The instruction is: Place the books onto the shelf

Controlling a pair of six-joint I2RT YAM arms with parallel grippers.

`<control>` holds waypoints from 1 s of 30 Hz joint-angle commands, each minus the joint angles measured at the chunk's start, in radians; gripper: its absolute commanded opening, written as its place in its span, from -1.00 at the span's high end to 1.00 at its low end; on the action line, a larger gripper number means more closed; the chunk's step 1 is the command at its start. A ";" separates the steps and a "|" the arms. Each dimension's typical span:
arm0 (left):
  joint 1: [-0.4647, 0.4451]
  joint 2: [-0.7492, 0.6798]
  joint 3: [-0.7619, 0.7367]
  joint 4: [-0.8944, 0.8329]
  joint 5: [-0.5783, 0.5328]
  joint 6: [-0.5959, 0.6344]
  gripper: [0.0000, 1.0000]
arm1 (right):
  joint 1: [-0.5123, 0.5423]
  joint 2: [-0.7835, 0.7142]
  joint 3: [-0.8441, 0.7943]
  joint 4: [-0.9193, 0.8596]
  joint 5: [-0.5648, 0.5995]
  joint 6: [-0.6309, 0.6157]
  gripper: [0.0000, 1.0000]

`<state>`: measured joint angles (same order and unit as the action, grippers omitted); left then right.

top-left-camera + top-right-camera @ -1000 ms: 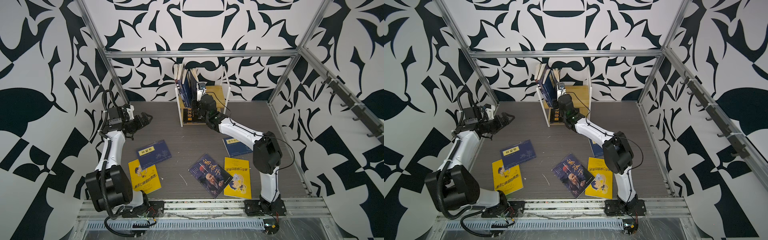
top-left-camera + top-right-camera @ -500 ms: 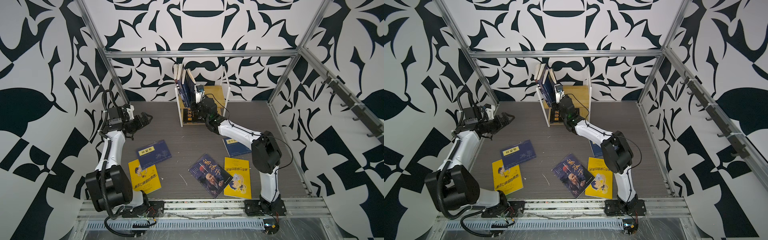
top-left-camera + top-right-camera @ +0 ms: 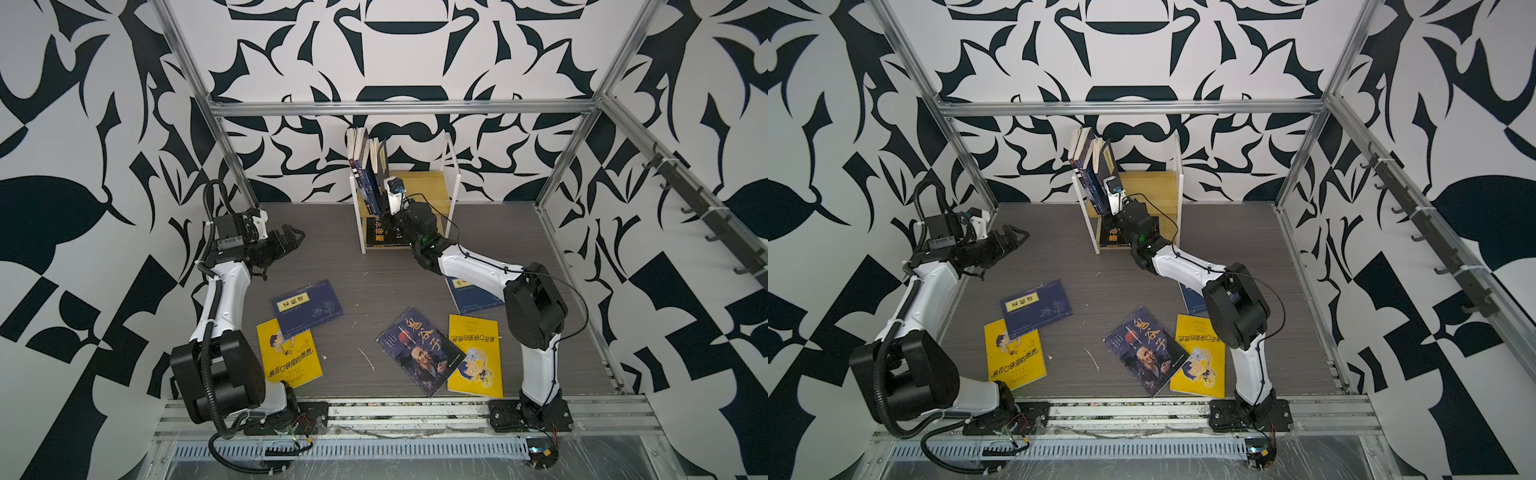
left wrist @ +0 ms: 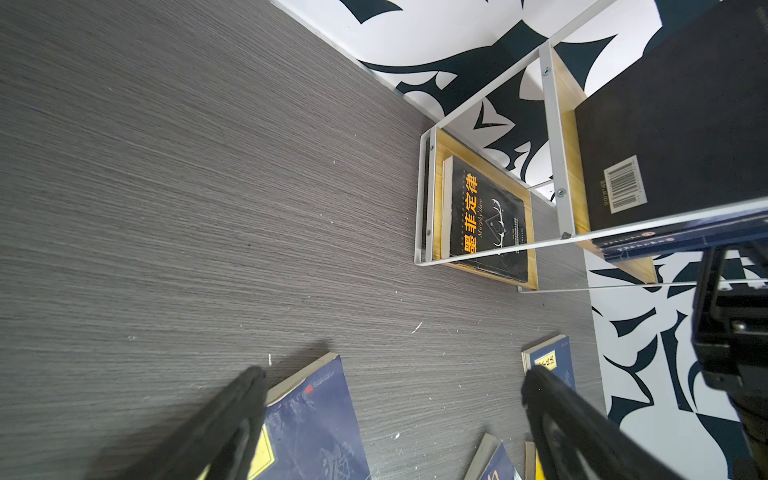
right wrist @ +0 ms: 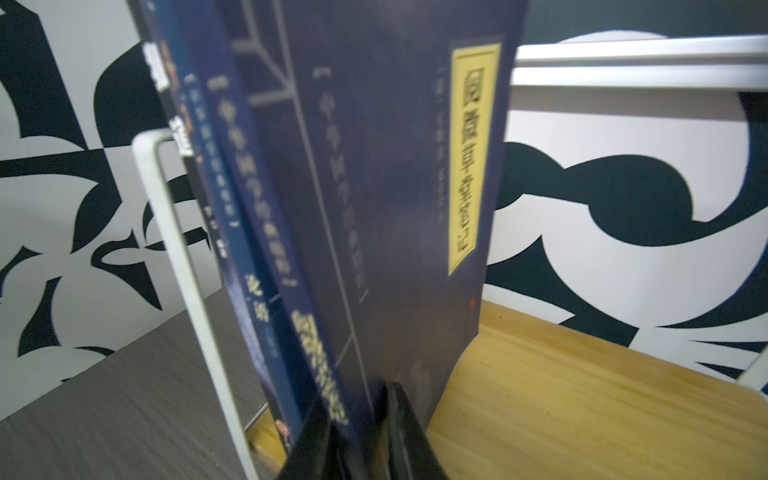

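My right gripper (image 5: pixel 357 415) is up at the small two-tier shelf of light wooden boards in a thin white frame (image 3: pixel 428 183), upper centre in both top views, where my own wrist hides the fingertips. In the blurred right wrist view my jaws straddle the bottom edge of a navy paperback with a yellow title label (image 5: pixel 395 208). It stands on the upper board, leaning on the row of dark books (image 3: pixel 357 153) at the shelf's left end. I cannot tell whether I pinch it or only flank it.

My forearm covers part of another navy book (image 3: pixel 473 295) on the grey wood-grain table (image 3: pixel 374 274). My left gripper (image 4: pixel 392 374) hovers at centre left, jaws wide apart.

Since a second ago my right wrist has edged slightly left toward the row. My left arm and the loose paperbacks (image 3: pixel 307 307) across the lower half lie as before.
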<state>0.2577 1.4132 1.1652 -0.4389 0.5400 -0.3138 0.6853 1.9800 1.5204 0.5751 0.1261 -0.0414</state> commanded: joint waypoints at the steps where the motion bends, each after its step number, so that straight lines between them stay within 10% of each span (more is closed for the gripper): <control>1: 0.005 -0.010 0.011 -0.002 0.003 0.010 -1.00 | 0.016 -0.068 -0.023 -0.013 -0.075 -0.030 0.49; 12: 0.005 -0.009 0.006 0.001 0.003 0.008 -1.00 | 0.006 -0.170 -0.137 -0.021 -0.139 -0.047 0.28; 20: 0.005 -0.006 0.007 0.003 0.005 0.005 -1.00 | -0.094 -0.198 -0.163 -0.021 -0.244 0.144 -0.47; 30: 0.005 -0.011 0.009 0.004 0.011 0.005 -0.99 | -0.137 -0.063 0.138 -0.255 0.041 0.147 0.16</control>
<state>0.2581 1.4132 1.1652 -0.4385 0.5407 -0.3141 0.5465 1.9011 1.5570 0.3767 0.0517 0.1036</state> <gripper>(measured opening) 0.997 0.446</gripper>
